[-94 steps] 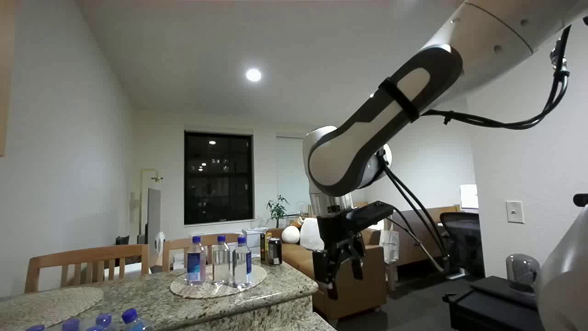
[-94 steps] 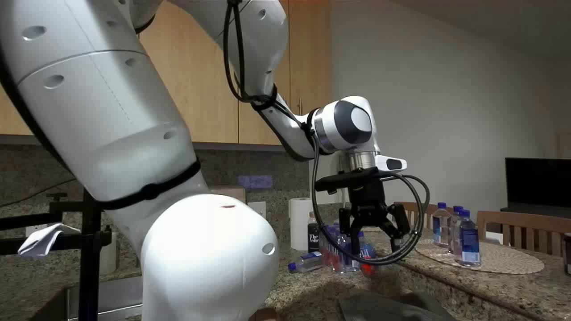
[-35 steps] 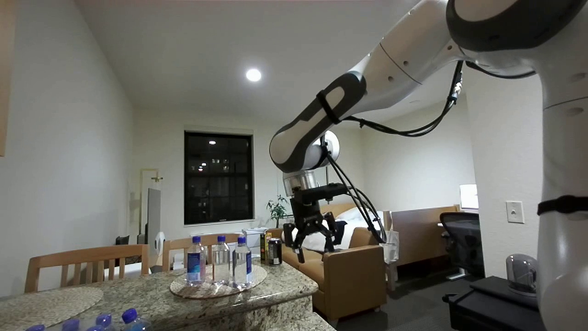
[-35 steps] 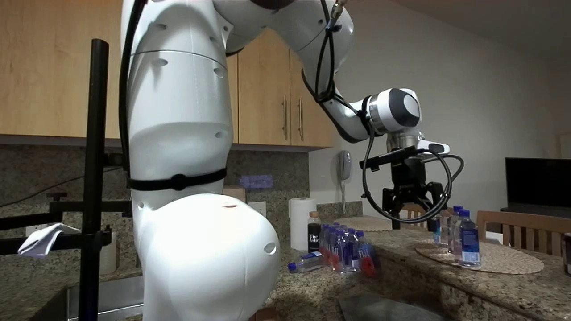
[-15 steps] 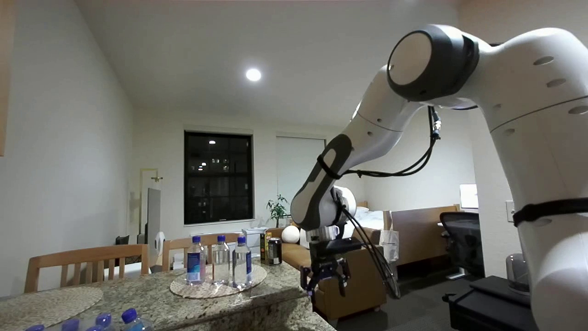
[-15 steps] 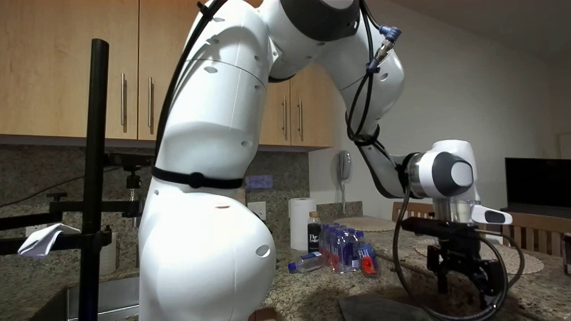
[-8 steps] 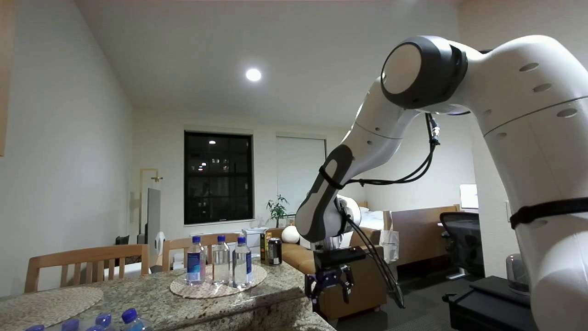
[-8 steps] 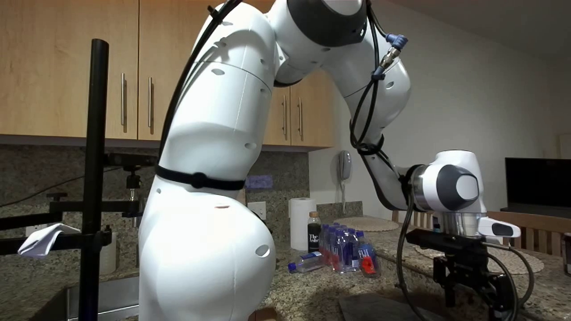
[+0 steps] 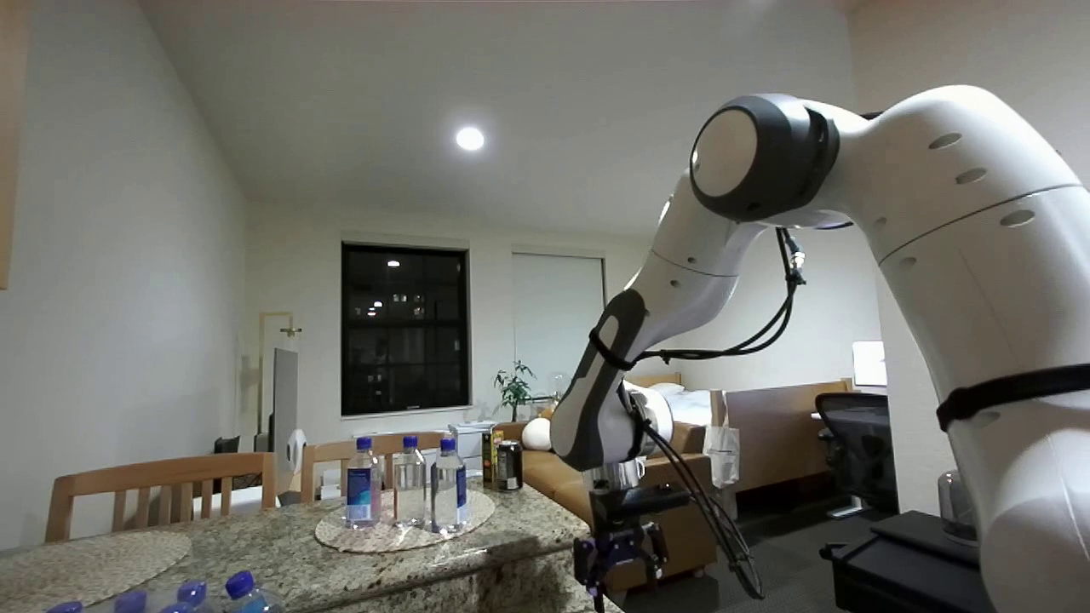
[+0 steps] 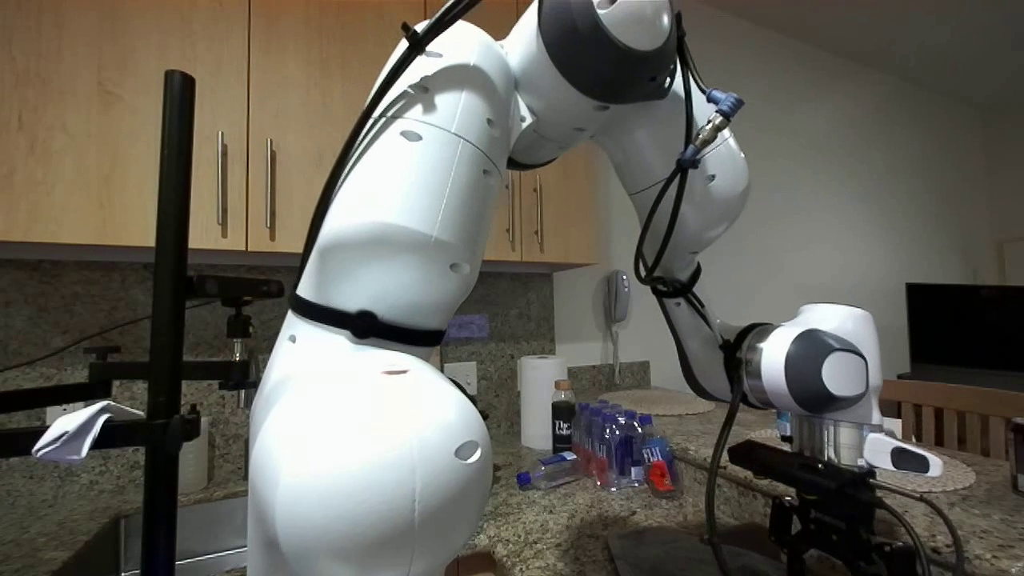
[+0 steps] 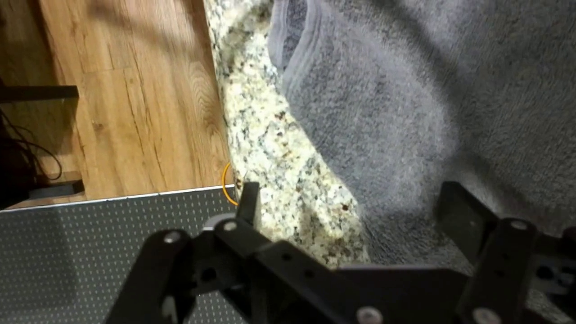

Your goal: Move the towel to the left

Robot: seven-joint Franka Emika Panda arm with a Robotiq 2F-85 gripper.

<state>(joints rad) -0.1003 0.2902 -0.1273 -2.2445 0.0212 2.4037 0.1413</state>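
The grey towel lies on the granite counter and fills the right side of the wrist view. Its hemmed corner is near the top middle, and its left edge slants down to the right. In an exterior view, part of the towel shows at the bottom edge, partly hidden by the arm's cable. My gripper is open and empty above the counter's edge. Its left finger is over the bare granite edge and its right finger over the towel. It also shows low beside the raised counter in an exterior view.
Three water bottles stand on a round placemat on the raised counter, near a dark can. Several bottles cluster on the lower counter, with one lying down. The counter edge drops to a wooden floor.
The arm has swung out and come down towards the counter's edge since the earliest frames. Over the last second the gripper has kept lowering beside the raised counter. It stays open.
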